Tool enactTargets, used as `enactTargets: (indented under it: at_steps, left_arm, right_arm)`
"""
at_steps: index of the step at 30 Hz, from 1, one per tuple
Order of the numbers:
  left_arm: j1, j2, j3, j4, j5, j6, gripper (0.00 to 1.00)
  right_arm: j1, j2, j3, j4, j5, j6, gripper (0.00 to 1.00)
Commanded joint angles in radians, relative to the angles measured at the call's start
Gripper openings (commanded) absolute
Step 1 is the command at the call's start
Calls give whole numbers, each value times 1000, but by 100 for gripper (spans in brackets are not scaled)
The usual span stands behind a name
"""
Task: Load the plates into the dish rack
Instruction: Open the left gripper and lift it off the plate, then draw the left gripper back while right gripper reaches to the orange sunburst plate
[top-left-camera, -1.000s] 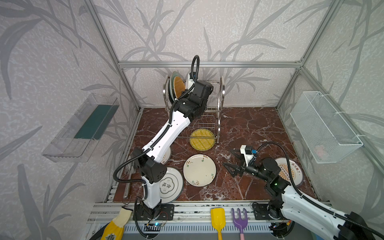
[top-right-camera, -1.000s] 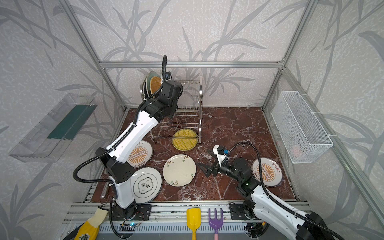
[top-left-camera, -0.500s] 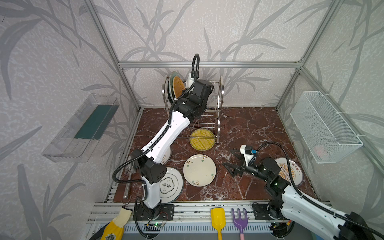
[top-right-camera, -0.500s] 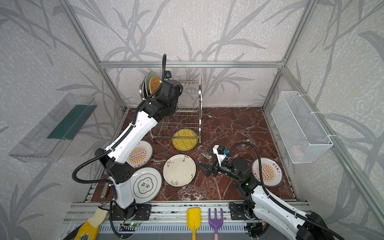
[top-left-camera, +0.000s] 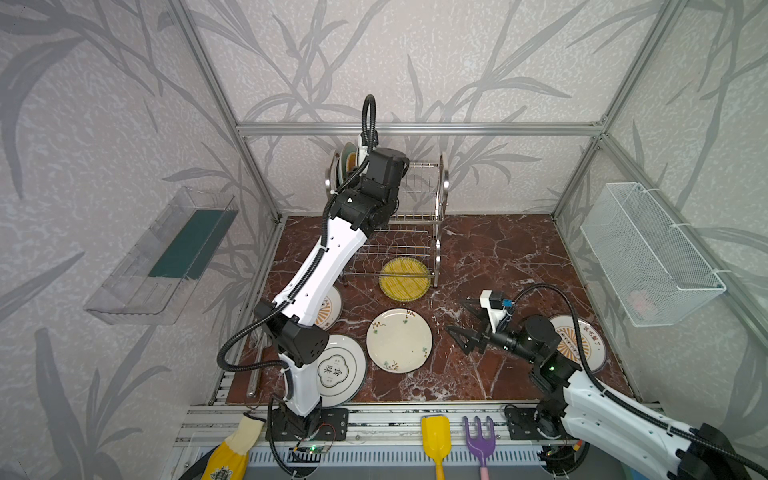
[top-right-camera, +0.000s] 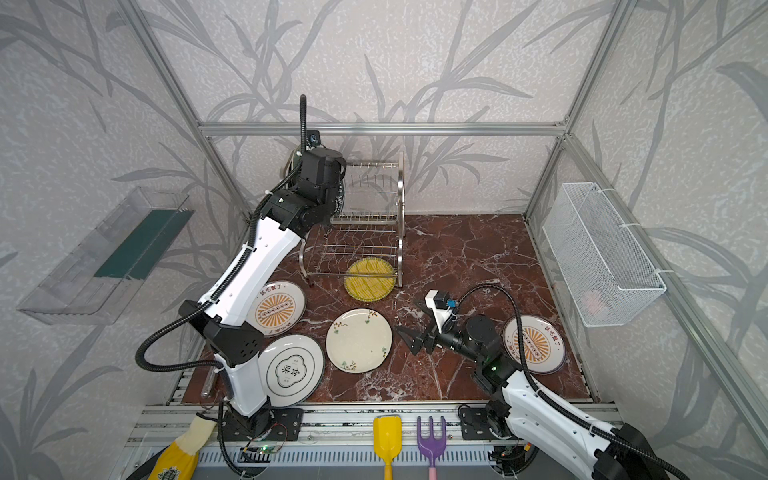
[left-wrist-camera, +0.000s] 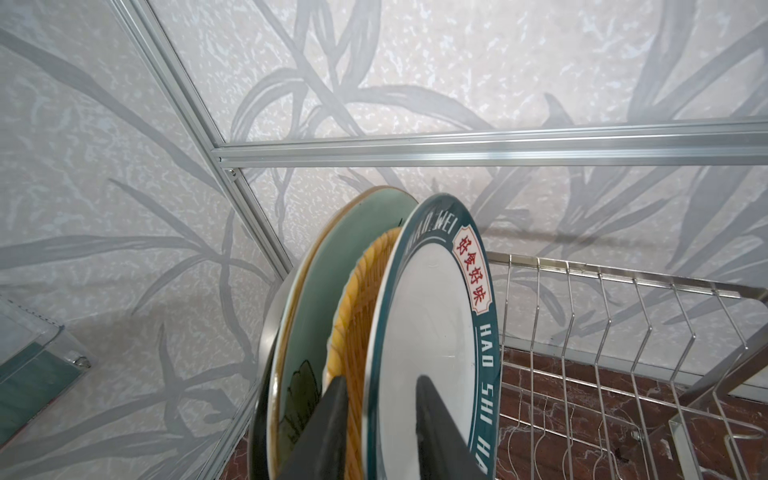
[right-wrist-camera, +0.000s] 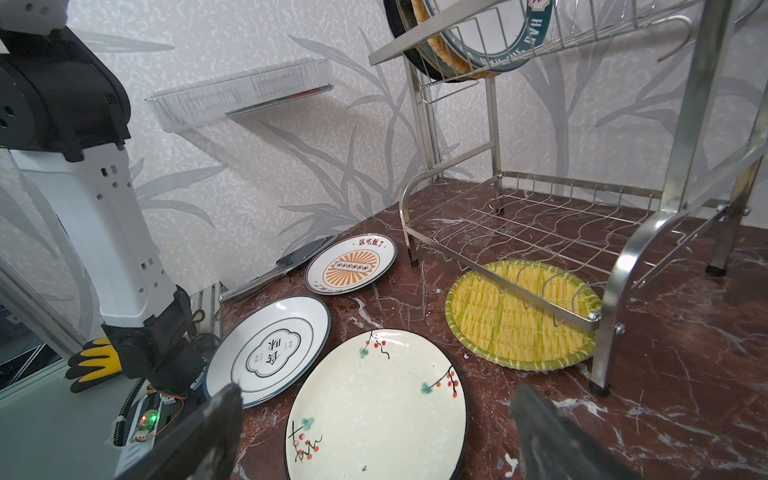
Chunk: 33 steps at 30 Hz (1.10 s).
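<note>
Fingers (left-wrist-camera: 328, 419) on left gripper (left-wrist-camera: 380, 380) slightly parted, straddling teal-rimmed plate (left-wrist-camera: 428, 324) edge in dish rack (left-wrist-camera: 623, 274) | right gripper (right-wrist-camera: 376, 395) spread wide, empty, over floral plate (right-wrist-camera: 374, 415)

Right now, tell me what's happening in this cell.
The left arm is up at the dish rack, its jaws straddling the rim of the teal-rimmed white plate. That plate stands in the upper tier beside the orange woven plate and the pale teal plate. A gap shows on one side, so it looks unclamped. The right arm hovers with jaws wide open next to the cream floral plate. Five plates lie flat on the table.
</note>
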Motion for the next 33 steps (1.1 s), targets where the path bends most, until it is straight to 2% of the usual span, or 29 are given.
enactTargets:
  at_steps: [1, 3, 7, 10, 13, 19, 22, 26, 29, 33]
  left_arm:
    - [-5, -34, 53, -15, 33, 7, 29]
    - [-4, -34, 90, -42, 63, 1, 29]
    - [-3, -63, 134, -85, 193, -10, 33]
    - [-3, -109, 129, -127, 307, -35, 45]
    - [-2, -182, 69, -154, 475, -41, 66]
    - [1, -443, -270, -17, 827, -61, 98]
    - [5, -568, -402, 14, 908, -131, 99]
    - [7, -827, -753, 123, 1089, -159, 99]
    - [7, -1010, -984, 143, 1137, -183, 99]
    - [8, -1187, -1218, 128, 1196, -244, 99]
  right_arm:
    - [7, -2, 34, 12, 4, -8, 99]
    - [7, -6, 31, 7, 14, -11, 99]
    - [7, -3, 33, 3, 26, -8, 99]
    - [7, 1, 31, 0, 37, -6, 99]
    - [7, -3, 34, -12, 56, -8, 99]
    - [6, -18, 39, -46, 92, -9, 99]
    - [7, -5, 43, -55, 107, 0, 99]
    - [6, 7, 54, -72, 116, 8, 99]
    - [6, -3, 58, -90, 127, 12, 99]
    - [-1, -22, 96, -172, 149, 29, 99]
